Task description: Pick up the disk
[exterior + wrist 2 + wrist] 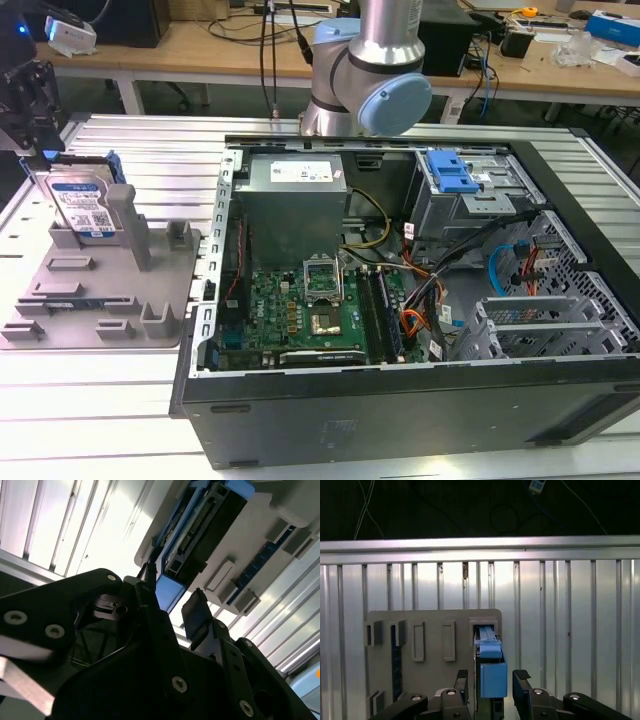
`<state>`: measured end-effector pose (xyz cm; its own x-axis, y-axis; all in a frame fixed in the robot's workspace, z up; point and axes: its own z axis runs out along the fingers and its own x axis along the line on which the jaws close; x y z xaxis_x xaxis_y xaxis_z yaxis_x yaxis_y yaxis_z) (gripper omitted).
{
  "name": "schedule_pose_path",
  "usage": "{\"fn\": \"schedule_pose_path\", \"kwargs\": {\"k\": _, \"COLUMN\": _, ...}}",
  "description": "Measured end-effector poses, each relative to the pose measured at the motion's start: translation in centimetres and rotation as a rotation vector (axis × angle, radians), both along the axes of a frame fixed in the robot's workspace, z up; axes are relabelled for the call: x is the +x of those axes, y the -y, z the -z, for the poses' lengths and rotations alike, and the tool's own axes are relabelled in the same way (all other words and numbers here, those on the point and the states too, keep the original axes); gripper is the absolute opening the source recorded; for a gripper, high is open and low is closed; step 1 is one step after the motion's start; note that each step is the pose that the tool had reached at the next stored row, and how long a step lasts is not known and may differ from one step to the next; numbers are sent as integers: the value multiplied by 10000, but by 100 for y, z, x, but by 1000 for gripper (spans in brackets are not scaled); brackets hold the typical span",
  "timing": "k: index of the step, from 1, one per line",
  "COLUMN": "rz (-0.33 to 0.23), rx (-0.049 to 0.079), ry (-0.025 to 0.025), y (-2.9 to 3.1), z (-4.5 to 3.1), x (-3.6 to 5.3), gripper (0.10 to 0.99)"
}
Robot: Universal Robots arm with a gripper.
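The disk stands on edge in the grey holder tray at the exterior view's left. It is silver with a blue-and-white label and blue side rails. My gripper hangs just above its upper end. In the first wrist view my gripper is open, one finger on each side of the disk's blue rail, with small gaps to it. The second wrist view shows the same: the gripper straddles the blue end, and the disk runs away into the tray.
An open computer case lies to the exterior view's right of the tray, with a blue drive-bay bracket inside. The arm's base rises behind the case. Tray posts stand close beside the disk. All of it rests on a slatted metal table.
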<state>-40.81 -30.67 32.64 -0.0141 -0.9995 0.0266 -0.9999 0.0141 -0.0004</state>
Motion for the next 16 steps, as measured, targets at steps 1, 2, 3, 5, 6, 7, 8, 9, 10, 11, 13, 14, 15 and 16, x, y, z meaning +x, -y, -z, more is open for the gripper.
{"fn": "schedule_pose_path", "kwargs": {"k": 1, "rz": -3, "rx": 0, "ry": -1, "y": 0, "z": 8, "x": 0, "gripper": 482}}
{"fn": "schedule_pose_path", "kwargs": {"k": 2, "rz": -5, "rx": 0, "ry": 0, "y": 0, "z": 15, "x": 0, "gripper": 482}}
{"fn": "schedule_pose_path", "kwargs": {"k": 3, "rz": -8, "rx": 0, "ry": 0, "y": 0, "z": 24, "x": 0, "gripper": 482}}
{"fn": "schedule_pose_path", "kwargs": {"k": 5, "rz": -18, "rx": 0, "ry": 0, "y": 0, "z": 43, "x": -1, "gripper": 482}}
{"fn": "schedule_pose_path", "kwargs": {"k": 6, "rz": -25, "rx": -1, "ry": -1, "y": 0, "z": 54, "x": -3, "gripper": 482}}
{"fn": "schedule_pose_path", "kwargs": {"k": 7, "rz": -29, "rx": 0, "ry": -1, "y": 0, "z": 61, "x": -3, "gripper": 482}}
{"fn": "schedule_pose_path", "kwargs": {"k": 8, "rz": -33, "rx": 0, "ry": -1, "y": 0, "z": 65, "x": -4, "gripper": 482}}
{"fn": "schedule_pose_path", "kwargs": {"k": 9, "rz": -37, "rx": 0, "ry": 0, "y": 0, "z": 71, "x": -4, "gripper": 482}}
{"fn": "schedule_pose_path", "kwargs": {"k": 10, "rz": -43, "rx": 0, "ry": 0, "y": 0, "z": 78, "x": -4, "gripper": 482}}
{"fn": "schedule_pose_path", "kwargs": {"k": 11, "rz": -52, "rx": 0, "ry": 0, "y": 0, "z": 90, "x": -4, "gripper": 482}}
{"fn": "schedule_pose_path", "kwargs": {"k": 13, "rz": -62, "rx": 0, "ry": 0, "y": 0, "z": 104, "x": -4, "gripper": 482}}
{"fn": "schedule_pose_path", "kwargs": {"k": 14, "rz": -64, "rx": 0, "ry": -1, "y": 0, "z": 110, "x": -5, "gripper": 482}}
{"fn": "schedule_pose_path", "kwargs": {"k": 15, "rz": -66, "rx": 0, "ry": 0, "y": 0, "z": 124, "x": -4, "gripper": 482}}
{"fn": "schedule_pose_path", "kwargs": {"k": 16, "rz": -67, "rx": 0, "ry": -1, "y": 0, "z": 134, "x": -5, "gripper": 482}}
